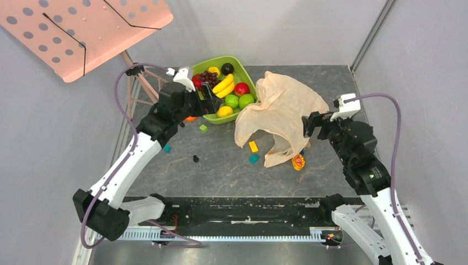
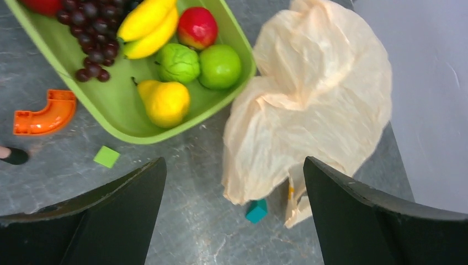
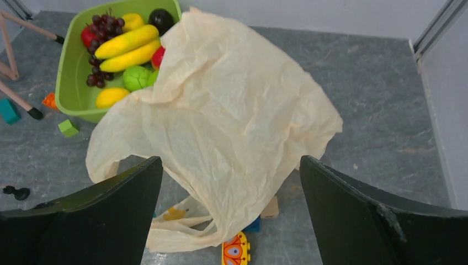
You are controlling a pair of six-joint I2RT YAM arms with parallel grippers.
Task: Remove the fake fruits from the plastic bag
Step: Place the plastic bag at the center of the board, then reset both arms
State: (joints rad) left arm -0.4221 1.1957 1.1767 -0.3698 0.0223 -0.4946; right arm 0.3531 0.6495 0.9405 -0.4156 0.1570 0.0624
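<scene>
We see the left claw (image 2: 234,160) and right claw (image 3: 230,161) both released. The thin, crinkly peach-beige plastic bag (image 3: 232,110) lies slack on the counter (image 3: 375,83) straight ahead of the right claw, the nearer of the 2. Its long axis runs toward the green plastic tub (image 3: 69,72), which holds the glossy fake fruits (image 3: 124,43).

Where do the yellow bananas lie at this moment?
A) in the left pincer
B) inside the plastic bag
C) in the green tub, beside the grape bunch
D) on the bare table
C: the bananas lie in the green tub right beside the dark grape bunch, and the plastic bag lies crumpled next to the tub.
</scene>
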